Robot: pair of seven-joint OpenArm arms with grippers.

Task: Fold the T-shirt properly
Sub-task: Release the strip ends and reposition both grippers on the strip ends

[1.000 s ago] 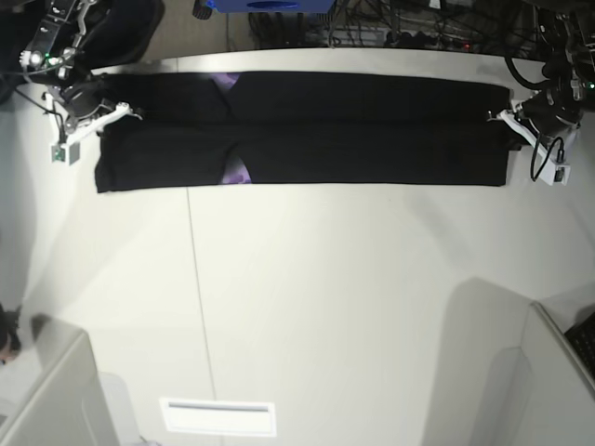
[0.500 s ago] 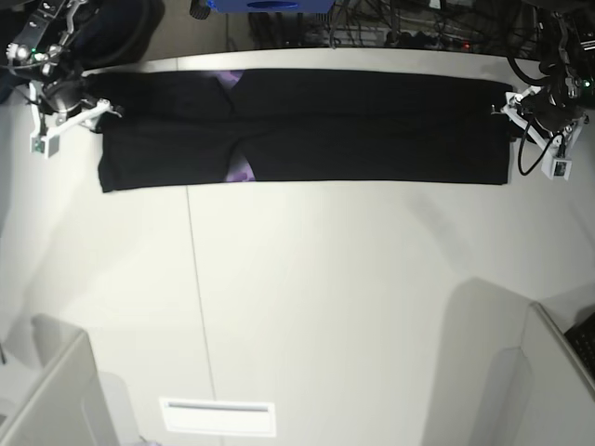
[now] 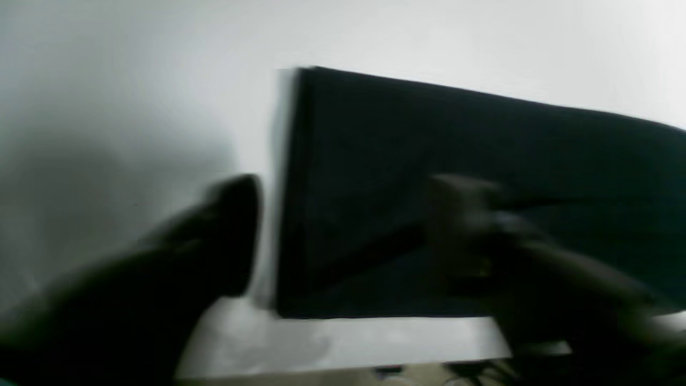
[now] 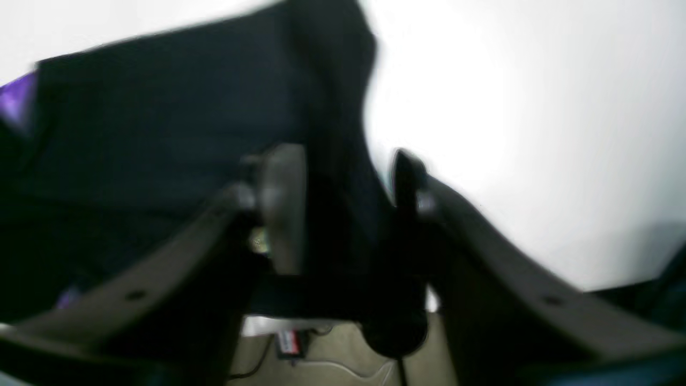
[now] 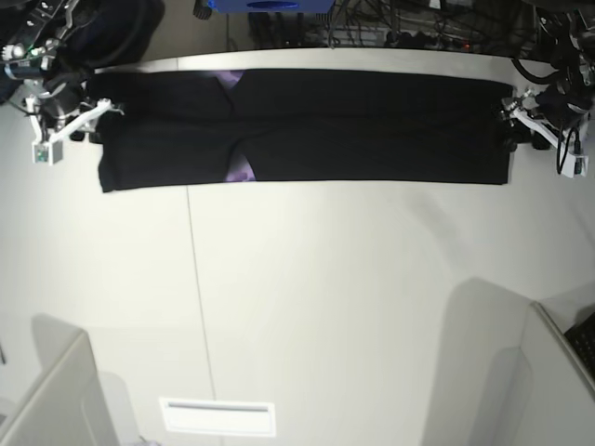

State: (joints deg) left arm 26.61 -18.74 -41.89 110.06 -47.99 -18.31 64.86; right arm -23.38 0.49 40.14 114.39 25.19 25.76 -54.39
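1. The table (image 5: 307,307) lies bare in front.
2. Beyond it, the T-shirt (image 5: 307,125) lies as a long black band, its long axis running left-right along the far edge.
3. The left end effector (image 5: 517,119) straddles one end with jaws apart, gripping nothing.
4. The right end effector (image 5: 88,119) stands narrower astride the other end's edge; neither arm is nearer.

Left gripper (image 5: 510,123) jaws parted (blurred at the wrist); right gripper (image 5: 85,119) likewise parted, both arms extended well above the table.

A white table (image 5: 307,307) fills the view. Behind its far edge lie dark cables (image 5: 390,32) and a blue box (image 5: 270,6).
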